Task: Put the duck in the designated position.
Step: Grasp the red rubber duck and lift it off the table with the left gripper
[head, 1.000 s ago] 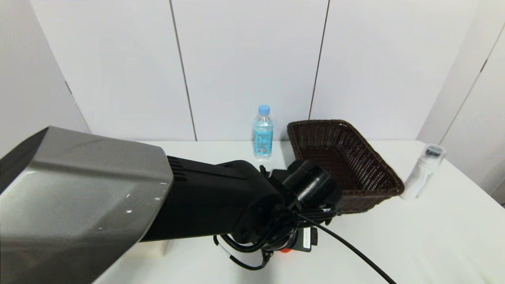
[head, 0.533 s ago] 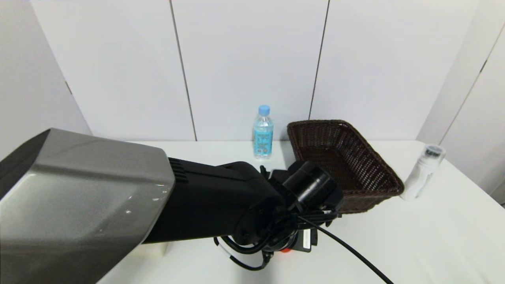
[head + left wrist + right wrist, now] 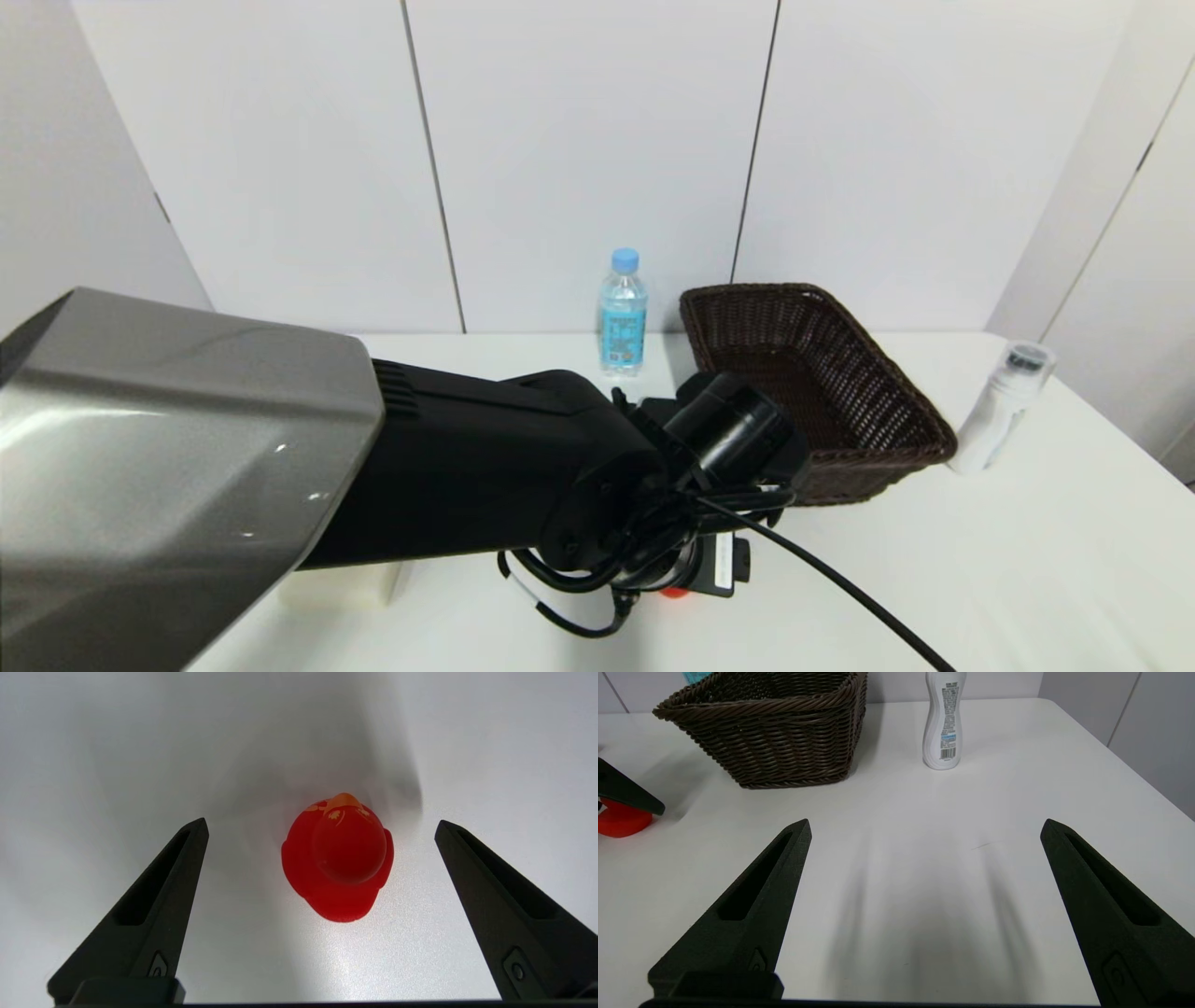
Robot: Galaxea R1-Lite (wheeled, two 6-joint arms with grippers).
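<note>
The duck (image 3: pixel 338 858), small and bright red, sits upright on the white tabletop (image 3: pixel 93 742). My left gripper (image 3: pixel 321 822) hangs straight above it, open, with one finger well clear on either side and touching nothing. In the head view my left arm covers the gripper, and only a red sliver of the duck (image 3: pixel 674 591) peeks out below the wrist. The right wrist view catches the duck (image 3: pixel 619 820) under a left fingertip (image 3: pixel 626 795). No mark shows the designated position on the plain table. My right gripper (image 3: pixel 925 821) is open and empty, low over the table's near right part.
A dark brown wicker basket (image 3: pixel 896 420) stands just behind and right of the left wrist. A water bottle (image 3: pixel 623 313) is at the back centre, a white bottle (image 3: pixel 999 406) at the right. A pale block (image 3: pixel 341 586) lies under my left forearm.
My left arm has lifted slightly and shifted a little to the left. The duck's red sliver stays in the same spot on the table.
</note>
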